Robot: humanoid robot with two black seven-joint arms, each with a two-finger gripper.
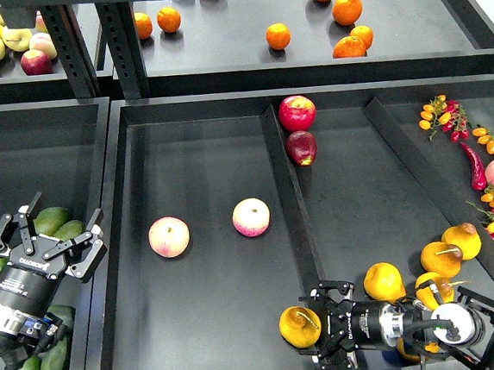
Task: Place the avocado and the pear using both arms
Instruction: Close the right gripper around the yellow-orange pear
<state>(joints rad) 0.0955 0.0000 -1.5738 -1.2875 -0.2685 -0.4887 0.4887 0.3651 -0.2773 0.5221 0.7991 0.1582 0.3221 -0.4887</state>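
Fingers of the right gripper [322,328] pinch a pear [299,327] lying leftward of them, while the left gripper [51,237] gapes wide over avocados [51,222] just beyond.

Both arms are black. The left arm [18,291] ends in a ribbed cylindrical wrist with small white lettering on its side and a bluish ring of fittings lower down; its gripper [48,237] has angular black fingers built from bolted links. The right arm [432,325] has a similar black barrel with white lettering, a round silver-white joint cap, and a dark gripper [329,327] of jointed links.
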